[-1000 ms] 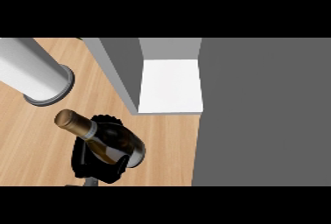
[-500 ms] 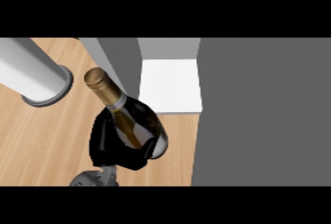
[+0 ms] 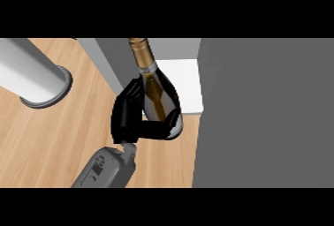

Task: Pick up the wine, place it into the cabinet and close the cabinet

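Observation:
The wine bottle [image 3: 157, 90], dark glass with a gold-foiled neck, is held above the wooden counter [image 3: 52, 145]. My left hand [image 3: 130, 119] is shut on its lower body, fingers on the left side and thumb curled round the right. The bottle's neck points away from me, over the cabinet's open front. The cabinet's white inner floor [image 3: 187, 86] shows just right of the bottle, partly hidden by it. A grey panel [image 3: 109, 59], the cabinet's side wall, stands at the bottle's left. The right hand does not show.
A thick pale grey cylinder [image 3: 32, 75] with a ringed end lies at the upper left over the counter. A broad dark grey surface [image 3: 267, 114] fills the whole right side, beside the cabinet's opening.
The bottle has swung from pointing up-left to pointing straight away, and the hand has carried it up and right toward the cabinet's opening.

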